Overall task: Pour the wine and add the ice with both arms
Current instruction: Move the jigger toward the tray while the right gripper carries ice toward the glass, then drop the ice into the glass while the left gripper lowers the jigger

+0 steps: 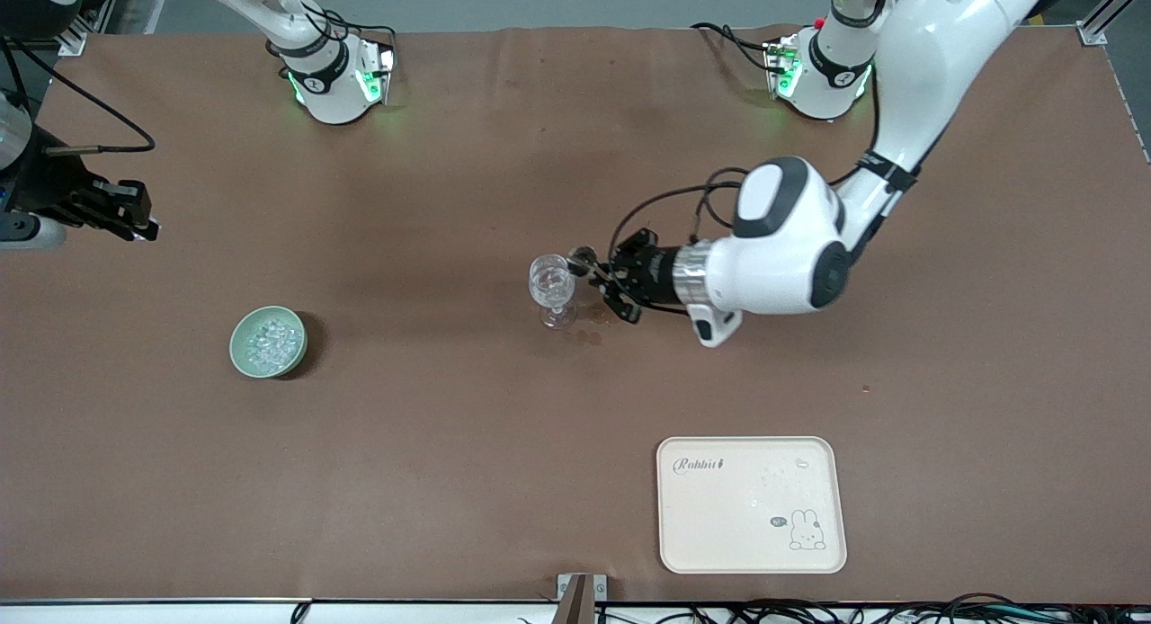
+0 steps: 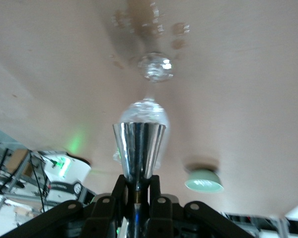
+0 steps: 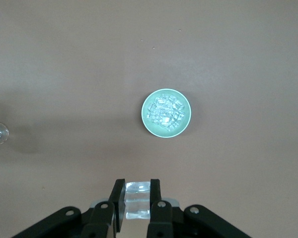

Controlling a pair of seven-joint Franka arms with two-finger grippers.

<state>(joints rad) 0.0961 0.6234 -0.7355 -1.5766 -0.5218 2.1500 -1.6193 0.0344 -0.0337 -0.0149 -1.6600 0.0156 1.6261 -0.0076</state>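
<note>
In the front view the glass (image 1: 551,287) stands upright at the middle of the frame on the brown worktop (image 1: 432,444). The left arm (image 1: 908,93) comes down from the upper right and bends toward it; the left gripper (image 1: 604,280) hangs right beside the glass, its fingers clamped on a shiny metal cup (image 1: 582,262) whose mouth tips toward the glass rim. A few dark wet spots (image 1: 589,336) mark the worktop just beside the glass foot.

In the left wrist view the cup (image 2: 139,151) fills the lower centre, pinched between the fingers (image 2: 118,191), with the glass (image 2: 145,116) right at its mouth and the bowl (image 2: 203,181) at lower right.

The ice (image 1: 269,342) lies heaped in a pale green bowl (image 1: 239,354) at the left of the front view, toward the right arm's end of the worktop, well apart from the glass.

The right gripper (image 1: 126,215) waits at the far left edge of that frame, above the worktop. In the right wrist view its fingers (image 3: 117,198) sit at the bottom centre, closed on a clear glassy piece (image 3: 137,201), with the bowl (image 3: 148,124) of ice (image 3: 165,112) at the middle of the frame.

A cream tray (image 1: 719,534) with a rabbit drawing lies at the lower right of the front view.
</note>
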